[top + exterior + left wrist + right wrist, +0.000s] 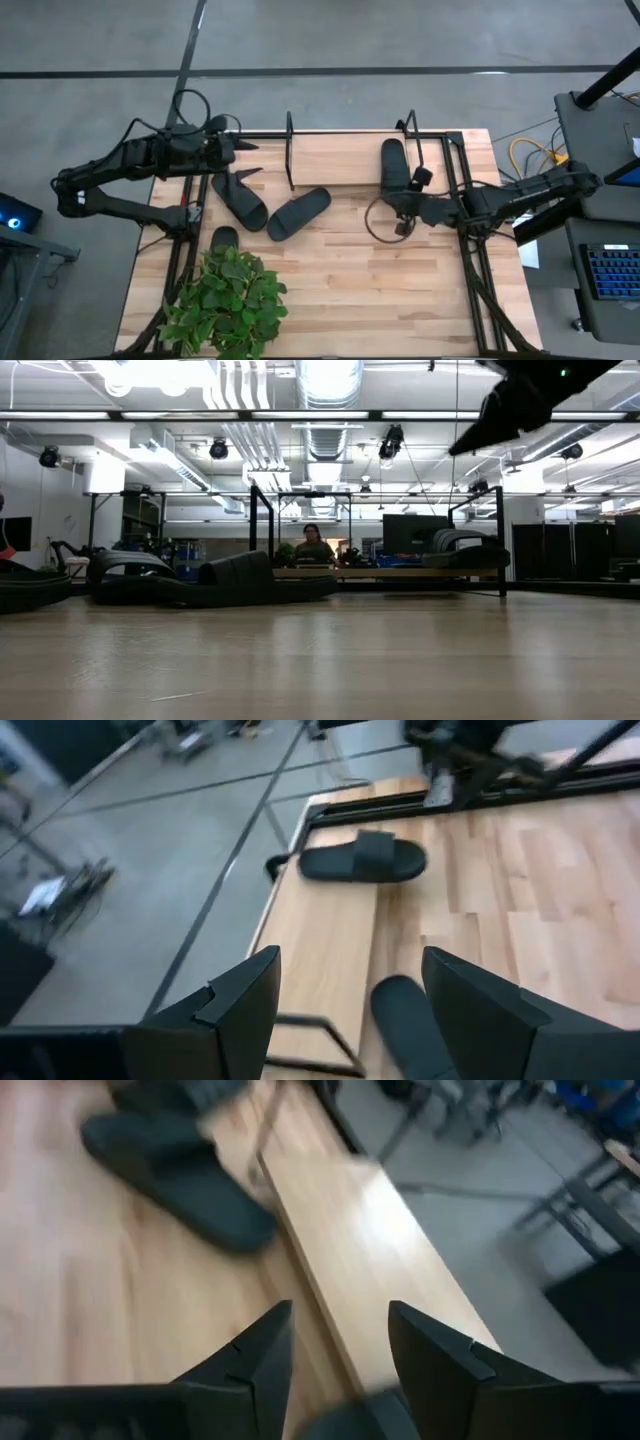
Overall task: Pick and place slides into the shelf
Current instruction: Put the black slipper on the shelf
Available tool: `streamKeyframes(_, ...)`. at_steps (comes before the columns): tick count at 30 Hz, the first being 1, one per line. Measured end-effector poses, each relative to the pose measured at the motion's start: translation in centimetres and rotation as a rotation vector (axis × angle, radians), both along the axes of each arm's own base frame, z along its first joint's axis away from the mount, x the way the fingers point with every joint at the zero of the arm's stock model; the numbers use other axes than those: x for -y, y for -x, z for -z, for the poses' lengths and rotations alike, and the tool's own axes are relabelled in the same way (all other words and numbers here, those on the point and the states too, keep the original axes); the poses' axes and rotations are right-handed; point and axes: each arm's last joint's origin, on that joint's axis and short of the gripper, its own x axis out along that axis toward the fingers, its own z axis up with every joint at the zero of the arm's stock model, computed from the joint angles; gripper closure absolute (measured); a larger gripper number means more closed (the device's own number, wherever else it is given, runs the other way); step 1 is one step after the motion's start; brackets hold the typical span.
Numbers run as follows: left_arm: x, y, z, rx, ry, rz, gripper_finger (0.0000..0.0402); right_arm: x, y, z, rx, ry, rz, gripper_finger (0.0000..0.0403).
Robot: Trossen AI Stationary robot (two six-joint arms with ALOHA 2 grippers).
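Note:
The shelf (340, 158) stands along the table's far edge, a pale board with two upright rod loops. One black slide (393, 165) lies on the board's right part, seen also in the left wrist view (360, 860). Two slides (240, 200) (298, 213) lie on the table just near of the board. A fourth slide (224, 238) is half hidden by a plant. My left gripper (248, 160) is open, high up just left of the board. My right gripper (400, 205) is open and raised, just near of the shelved slide, whose dark edge (345, 1425) shows below its fingers.
A leafy potted plant (225, 300) stands at the table's near left corner. Black arm-mount frames (470, 250) run along both sides. Bare wood (380, 290) fills the near middle and right. A person (313, 545) sits far behind the table.

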Motion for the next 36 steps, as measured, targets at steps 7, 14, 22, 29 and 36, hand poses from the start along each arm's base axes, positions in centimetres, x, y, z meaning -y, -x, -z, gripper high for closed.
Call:
streamKeyframes(7,0.1,1.5,2.6,0.023,0.149,-0.097,0.0173,-1.4,-0.4,0.2,0.155,0.073,0.07,0.0254)
streamKeyframes(14,-0.3,2.8,6.8,0.045,0.299,-0.341,0.0173,-1.5,-0.5,2.0,0.28,0.087,0.267,0.0271)
streamKeyframes(22,-1.0,3.1,11.7,0.108,0.594,-0.594,0.0173,-1.0,0.3,2.8,0.288,0.173,0.398,0.0283)
streamKeyframes(29,-1.6,0.8,15.7,0.155,0.736,-0.695,0.0173,-1.0,0.3,2.7,0.249,0.209,0.374,0.0284)
streamKeyframes(36,-2.0,-1.8,18.3,0.248,0.874,-0.688,0.0173,-1.0,0.3,2.6,0.229,0.233,0.364,0.0292)
